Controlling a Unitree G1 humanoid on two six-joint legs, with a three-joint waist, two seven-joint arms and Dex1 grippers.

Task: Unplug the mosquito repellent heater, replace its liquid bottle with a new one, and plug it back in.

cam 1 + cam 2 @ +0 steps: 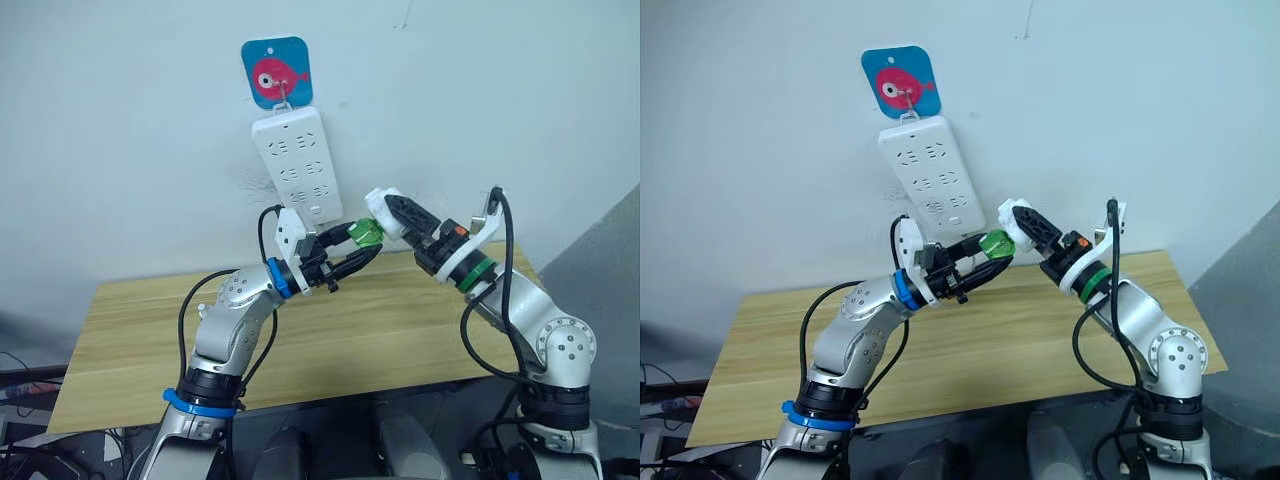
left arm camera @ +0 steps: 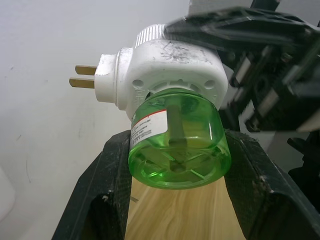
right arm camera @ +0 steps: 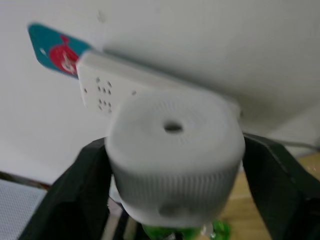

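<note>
Right gripper [image 1: 392, 212] jaws clamp the heater [image 2: 165, 65] (unplugged), left gripper [image 1: 366, 242] jaws grip its green bottle [image 2: 176, 145], above the table [image 1: 400, 330]

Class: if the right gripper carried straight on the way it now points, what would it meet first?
Probably the power strip on the wall: the right gripper, shut on the heater, points up toward its lower end, though depth is unclear.

Small print on the green bottle's label [image 2: 148, 126] is unreadable.

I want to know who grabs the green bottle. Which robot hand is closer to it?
Left. The left gripper clamps the green bottle between its fingers; the right gripper holds the mosquito repellent heater just above it.
</note>
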